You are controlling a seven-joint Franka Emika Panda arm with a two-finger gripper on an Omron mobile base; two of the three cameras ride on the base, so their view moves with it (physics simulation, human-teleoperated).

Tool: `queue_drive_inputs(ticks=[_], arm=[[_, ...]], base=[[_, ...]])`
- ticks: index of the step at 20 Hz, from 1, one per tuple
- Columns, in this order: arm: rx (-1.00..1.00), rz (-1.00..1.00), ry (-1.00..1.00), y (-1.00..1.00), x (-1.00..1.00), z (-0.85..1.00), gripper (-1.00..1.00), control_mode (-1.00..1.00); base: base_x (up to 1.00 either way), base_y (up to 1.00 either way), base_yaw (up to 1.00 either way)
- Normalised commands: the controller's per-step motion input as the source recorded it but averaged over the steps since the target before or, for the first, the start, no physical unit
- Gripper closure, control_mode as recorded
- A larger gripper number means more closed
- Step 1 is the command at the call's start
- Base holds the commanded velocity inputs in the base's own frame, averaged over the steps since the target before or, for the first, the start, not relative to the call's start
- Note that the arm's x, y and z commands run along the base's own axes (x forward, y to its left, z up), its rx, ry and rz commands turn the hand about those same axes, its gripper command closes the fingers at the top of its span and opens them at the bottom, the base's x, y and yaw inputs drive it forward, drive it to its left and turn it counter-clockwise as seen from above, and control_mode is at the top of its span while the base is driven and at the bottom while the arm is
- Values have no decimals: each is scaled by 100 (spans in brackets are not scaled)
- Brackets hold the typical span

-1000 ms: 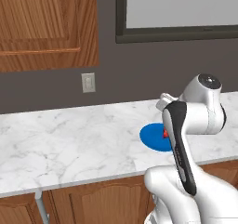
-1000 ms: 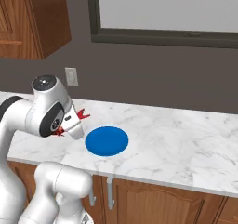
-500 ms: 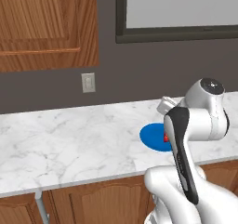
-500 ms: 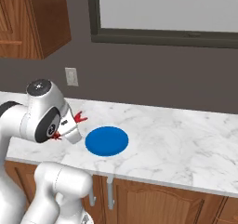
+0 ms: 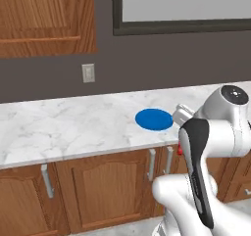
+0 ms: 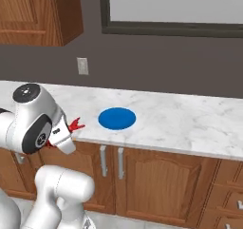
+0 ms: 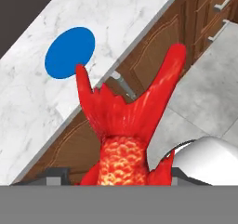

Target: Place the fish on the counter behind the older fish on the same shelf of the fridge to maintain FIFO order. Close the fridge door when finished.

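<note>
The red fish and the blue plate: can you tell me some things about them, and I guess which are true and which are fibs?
1. The fish is red-orange with a forked tail. True.
2. The fish is lying on the blue plate. False: the gripper holds it in its jaws, away from the plate.
3. The plate sits on the counter. True.
4. The plate has food on it. False: nothing lies on it.
5. The cabinet doors under the counter are open. False: they are closed.
</note>
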Motion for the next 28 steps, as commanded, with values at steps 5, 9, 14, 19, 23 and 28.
queue_drive_inputs(ticks=[5,9,14,19,23,28], arm=[[0,0,0,0,0,0,100,100],[0,0,0,0,0,0,100,100],[0,0,0,0,0,0,100,100],[0,0,0,0,0,0,100,100],[0,0,0,0,0,0,100,100],[0,0,0,0,0,0,100,100]], base=[[-100,35,0],[-100,34,0],[-96,29,0],[-78,4,-1],[-43,-8,-38],[-24,-7,-67]])
